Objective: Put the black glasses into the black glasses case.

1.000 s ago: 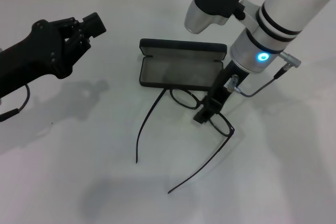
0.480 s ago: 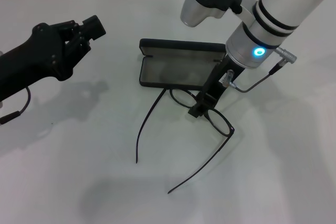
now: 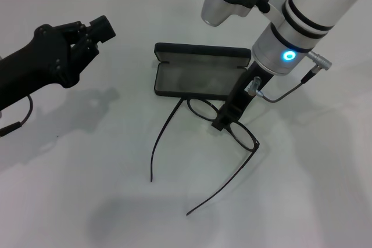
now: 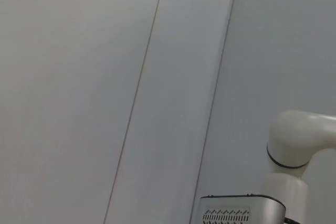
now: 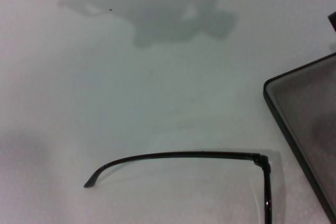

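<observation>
Right gripper (image 3: 224, 121) at frame centre, on bridge of black glasses (image 3: 204, 110); finger state undeterminable. Black glasses case (image 3: 200, 78) open above. Left gripper (image 3: 96, 32) upper left, apparently closed, empty.

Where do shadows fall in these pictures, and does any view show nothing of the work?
Head view: soft shadows lie on the table under the left gripper, and a faint one beside the black glasses. Right wrist view: a grey shadow lies beyond the temple arm. Left wrist view: only plain panels and an arm, no work.

Right gripper (image 3: 225, 117) low, left gripper (image 3: 96, 30) aloft
</observation>
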`<state>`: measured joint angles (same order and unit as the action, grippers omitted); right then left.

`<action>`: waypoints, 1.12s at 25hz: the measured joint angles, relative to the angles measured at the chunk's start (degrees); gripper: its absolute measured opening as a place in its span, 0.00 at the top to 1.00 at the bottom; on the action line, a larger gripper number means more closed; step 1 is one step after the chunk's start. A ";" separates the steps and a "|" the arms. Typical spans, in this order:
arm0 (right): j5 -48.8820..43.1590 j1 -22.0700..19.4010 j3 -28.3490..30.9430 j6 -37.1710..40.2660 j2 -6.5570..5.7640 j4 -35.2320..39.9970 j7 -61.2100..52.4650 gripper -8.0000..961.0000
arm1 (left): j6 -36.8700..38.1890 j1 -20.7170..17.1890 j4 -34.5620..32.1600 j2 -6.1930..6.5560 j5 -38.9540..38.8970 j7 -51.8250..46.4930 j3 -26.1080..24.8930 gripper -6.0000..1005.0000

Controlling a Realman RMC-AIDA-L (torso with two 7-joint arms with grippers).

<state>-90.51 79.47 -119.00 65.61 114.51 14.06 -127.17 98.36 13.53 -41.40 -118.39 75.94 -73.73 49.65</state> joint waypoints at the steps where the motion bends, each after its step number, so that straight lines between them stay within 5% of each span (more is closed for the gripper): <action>1: -0.02 0.00 0.00 0.09 0.00 0.00 -0.03 0.69 | -0.01 0.00 0.00 0.00 -0.01 0.00 0.00 0.95; 22: -3.03 -2.34 0.16 -0.01 -0.65 5.12 -0.67 0.84 | -0.11 -0.07 0.80 0.01 0.08 -0.01 0.00 0.95; 28: -12.68 -10.05 9.08 1.61 -2.44 16.53 0.00 0.92 | 0.14 -0.51 0.80 0.00 -0.09 -0.01 0.01 0.95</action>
<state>-103.19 69.42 -109.92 67.22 112.07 30.60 -127.17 98.50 13.02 -40.60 -118.39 75.85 -73.74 49.66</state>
